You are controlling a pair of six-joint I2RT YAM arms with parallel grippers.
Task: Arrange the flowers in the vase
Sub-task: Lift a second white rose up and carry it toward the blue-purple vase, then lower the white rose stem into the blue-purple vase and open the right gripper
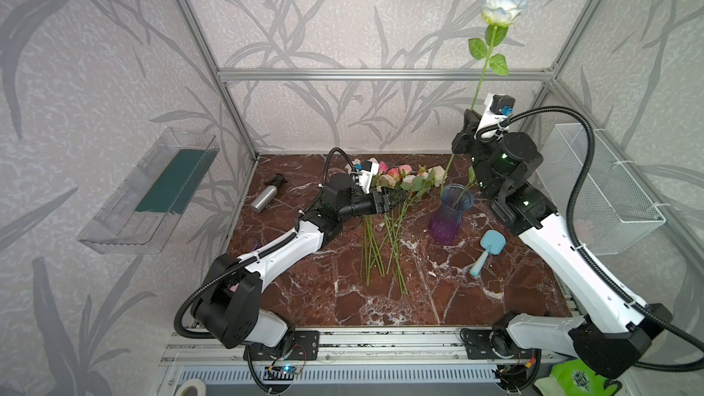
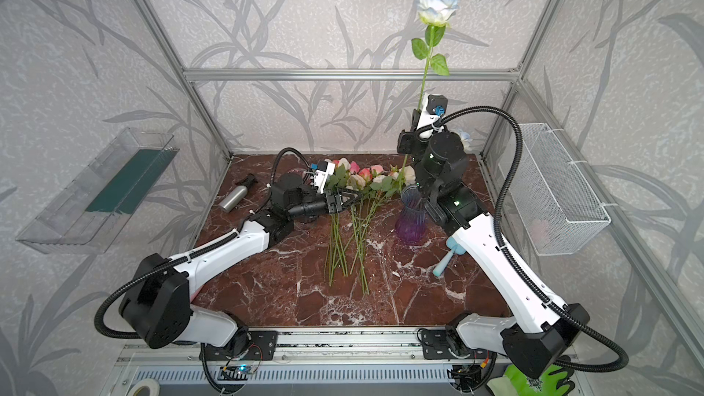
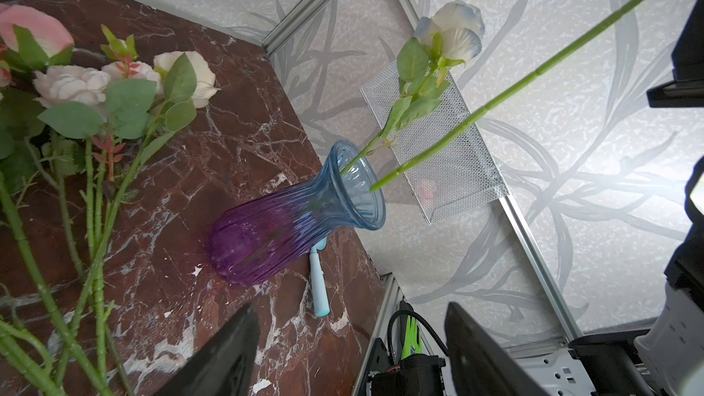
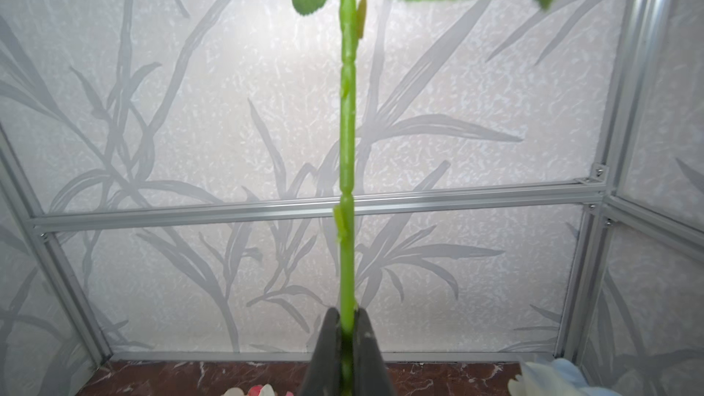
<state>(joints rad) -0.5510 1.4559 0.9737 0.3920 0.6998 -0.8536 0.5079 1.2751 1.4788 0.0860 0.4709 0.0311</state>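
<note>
The vase point(image 1: 449, 215), right of centre, holds one pale blue rose point(image 3: 453, 26). The right end effector point(image 4: 346, 316) pinches a second rose point(image 1: 503, 5) by its stem, tip at the vase mouth. The left end effector point(image 1: 399, 197) gapes empty above the flowers point(image 1: 392, 180) lying leftward.

The vase point(image 1: 449, 219) is ribbed glass, with a blue neck shading to a purple base. It stands upright, right of desk centre. One white-blue rose point(image 3: 451, 30) leans inside it. A second white-blue rose point(image 1: 501, 9) stands upright above, stem tip at the rim. The remaining flowers point(image 1: 396, 180) lie bundled mid-desk, heads toward the far edge.
</note>
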